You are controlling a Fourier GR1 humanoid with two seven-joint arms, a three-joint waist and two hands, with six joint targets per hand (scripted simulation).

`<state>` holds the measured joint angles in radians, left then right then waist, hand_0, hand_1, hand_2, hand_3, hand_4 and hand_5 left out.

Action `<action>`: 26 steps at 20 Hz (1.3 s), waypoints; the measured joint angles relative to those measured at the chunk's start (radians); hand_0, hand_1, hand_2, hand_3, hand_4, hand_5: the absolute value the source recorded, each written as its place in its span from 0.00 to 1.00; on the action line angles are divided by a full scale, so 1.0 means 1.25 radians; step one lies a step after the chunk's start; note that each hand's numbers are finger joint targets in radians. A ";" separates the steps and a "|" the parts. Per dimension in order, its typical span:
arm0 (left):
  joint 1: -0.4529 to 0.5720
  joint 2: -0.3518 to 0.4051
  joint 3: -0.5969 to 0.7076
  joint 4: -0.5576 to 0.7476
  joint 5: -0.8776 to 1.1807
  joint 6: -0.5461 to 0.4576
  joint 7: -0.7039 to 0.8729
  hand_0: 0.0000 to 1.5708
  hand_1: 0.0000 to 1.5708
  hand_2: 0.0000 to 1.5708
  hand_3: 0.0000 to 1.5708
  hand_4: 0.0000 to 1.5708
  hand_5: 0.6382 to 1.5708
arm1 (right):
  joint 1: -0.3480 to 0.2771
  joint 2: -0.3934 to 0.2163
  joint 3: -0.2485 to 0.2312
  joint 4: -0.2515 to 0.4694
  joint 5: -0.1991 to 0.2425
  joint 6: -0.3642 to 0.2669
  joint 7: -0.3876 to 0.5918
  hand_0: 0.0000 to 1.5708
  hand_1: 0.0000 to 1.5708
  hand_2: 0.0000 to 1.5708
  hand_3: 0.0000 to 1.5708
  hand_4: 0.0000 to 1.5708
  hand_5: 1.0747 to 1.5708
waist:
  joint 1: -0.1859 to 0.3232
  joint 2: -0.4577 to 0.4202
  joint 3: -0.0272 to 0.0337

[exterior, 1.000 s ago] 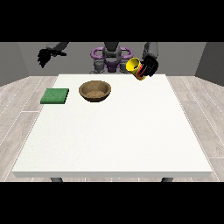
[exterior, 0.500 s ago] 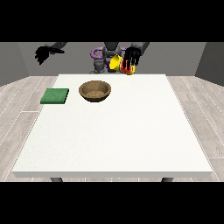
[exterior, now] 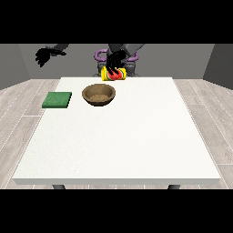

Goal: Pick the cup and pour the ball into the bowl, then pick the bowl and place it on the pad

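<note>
Scene: robot behind large white table [exterior: 118, 141], arms out toward the camera.
Cup: yellow-and-red cup [exterior: 113, 74] held up off the table near the far edge, tipped well onto its side, yellow rim end toward view's left, just behind and a bit right of the bowl.
Hand w/ cup: black hand at the view's right [exterior: 116, 60] sits over the cup from above, dark fingers curled down across its red body, i.e. wrapped round it.
Other hand: black hand at the view's left [exterior: 44, 55] raised in the air beyond the table's far-left corner, well apart from everything; fingers look loosely spread and hold nothing.
Bowl: brown wooden round bowl [exterior: 98, 95] standing upright on the table, far half, left of centre.
Pad: green square flat pad [exterior: 57, 100] lying flat, just left of the bowl, not touching it.
Ball: can't make it out, neither in the cup nor in the bowl; too small or hidden.
Step in hand: pour phase, by my read; cup already carried over and tilted, mouth aimed roughly at the bowl.
Progress: approx. the first half; bowl not yet picked, pad bare.
Next move calls for: cup mouth brought over the bowl's opening, more tilt so the ball rolls in; then cup set aside, bowl taken by its rim and moved left onto the pad.
</note>
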<state>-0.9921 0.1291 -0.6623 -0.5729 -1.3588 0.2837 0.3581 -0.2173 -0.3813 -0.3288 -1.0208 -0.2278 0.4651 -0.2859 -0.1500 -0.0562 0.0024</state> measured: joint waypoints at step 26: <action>0.170 -0.077 0.338 -0.198 0.336 0.132 -0.031 0.00 0.00 0.00 0.00 0.00 0.97 | 0.027 0.056 0.002 -0.014 -0.006 -0.067 0.044 0.00 0.00 0.00 0.00 0.21 0.99 | 0.109 0.013 -0.0176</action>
<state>-0.7800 0.0324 -0.2395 -0.8204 -0.9393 0.4485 0.3194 -0.1842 -0.3112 -0.3269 -1.0383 -0.2355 0.3812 -0.2304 -0.0140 -0.0393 -0.0195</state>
